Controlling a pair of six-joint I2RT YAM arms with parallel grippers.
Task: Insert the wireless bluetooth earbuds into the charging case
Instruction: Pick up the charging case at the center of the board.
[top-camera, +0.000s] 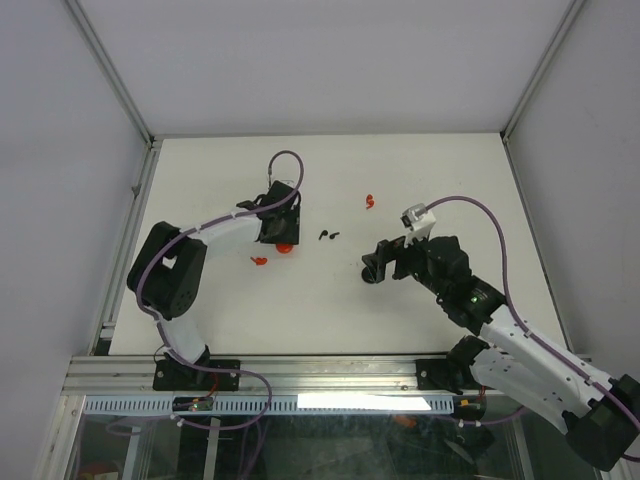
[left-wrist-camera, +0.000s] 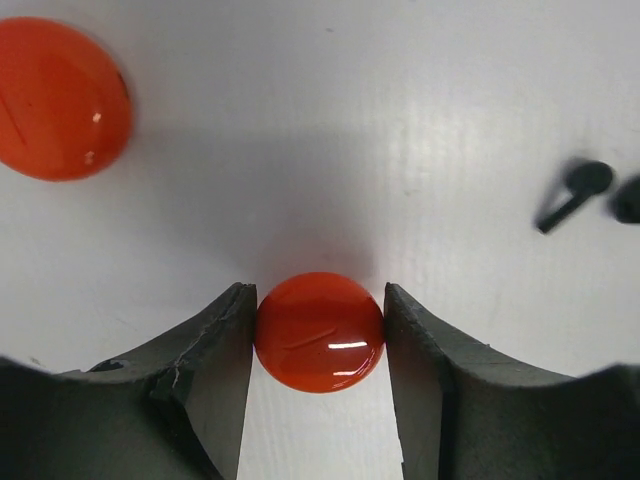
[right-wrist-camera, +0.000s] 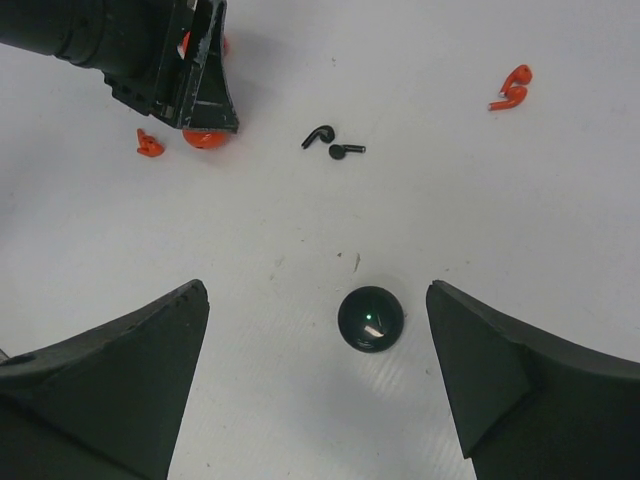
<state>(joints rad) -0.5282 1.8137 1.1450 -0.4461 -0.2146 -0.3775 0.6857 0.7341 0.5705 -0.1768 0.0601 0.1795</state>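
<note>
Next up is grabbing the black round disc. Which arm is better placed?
Right. The right claw is open with the black disc on the table below its fingers; the left claw presses both sides of a red disc farther left.

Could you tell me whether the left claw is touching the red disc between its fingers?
Touching: left wrist view shows the left claw's fingers flush against the red disc.

glossy red disc (left-wrist-camera: 320, 332), matt white table (left-wrist-camera: 400, 120)

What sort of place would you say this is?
Probably a lab robot test cell: a white table walled by plain panels, a left arm and right arm bolted to an aluminium rail, black earbuds laid out.
</note>
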